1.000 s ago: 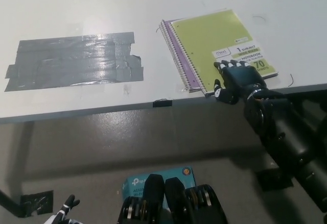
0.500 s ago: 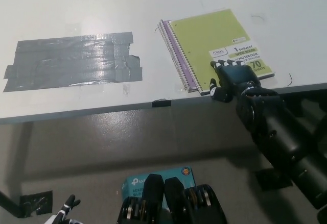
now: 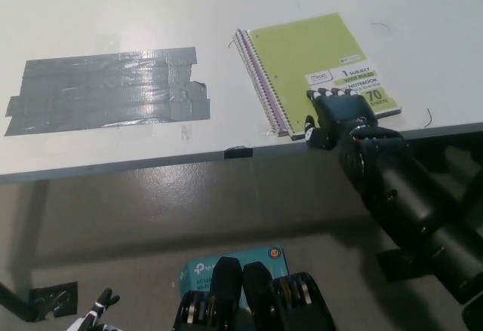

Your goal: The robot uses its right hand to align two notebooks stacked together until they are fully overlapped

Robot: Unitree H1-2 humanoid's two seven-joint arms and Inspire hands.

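A lime-green spiral notebook point(image 3: 313, 63) lies on top of a purple notebook point(image 3: 257, 75) on the white table point(image 3: 226, 14). Only a thin purple strip shows along the left side, by the spiral. My black right hand point(image 3: 337, 116) rests flat on the green cover's near corner, fingers spread over the label, thumb at the notebook's near edge. It holds nothing. Only the fingertips of my white left hand point(image 3: 99, 307) show at the bottom left, far below the table.
A patch of grey duct tape point(image 3: 109, 90) covers the table's left part. The table's front edge point(image 3: 151, 163) runs across the middle, with a small black clip point(image 3: 239, 151) on it. A teal box point(image 3: 226, 267) lies on the floor below.
My right hand has slid left along the near edge of the notebooks, and the green notebook has shifted slightly left and up with it, narrowing the purple strip.
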